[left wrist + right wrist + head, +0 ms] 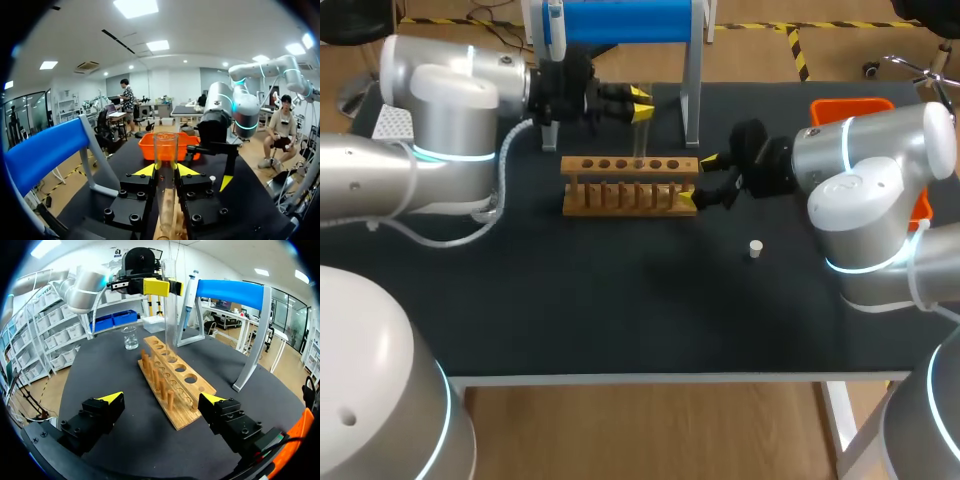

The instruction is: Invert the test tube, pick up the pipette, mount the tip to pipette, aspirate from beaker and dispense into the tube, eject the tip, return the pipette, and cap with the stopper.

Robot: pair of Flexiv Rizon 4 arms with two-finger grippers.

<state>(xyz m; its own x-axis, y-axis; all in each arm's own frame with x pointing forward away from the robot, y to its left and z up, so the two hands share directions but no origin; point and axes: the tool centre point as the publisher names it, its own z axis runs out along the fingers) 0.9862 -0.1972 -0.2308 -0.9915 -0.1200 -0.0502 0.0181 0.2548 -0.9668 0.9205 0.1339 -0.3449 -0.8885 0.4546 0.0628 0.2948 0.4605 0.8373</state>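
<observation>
Left gripper [166, 170]: clamped on the test tube [165, 147], upright over the rack [630, 185].
Right gripper [162, 400]: spread wide at the rack's end.

No legible txt or labels anywhere

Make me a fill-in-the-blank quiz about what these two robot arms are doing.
1. The left end effector is shut on a clear ____.
2. The right end effector is open, its fingers either side of the wooden ____'s end.
3. The small stopper lying on the table is ____.
Missing words: test tube; rack; white.
</observation>
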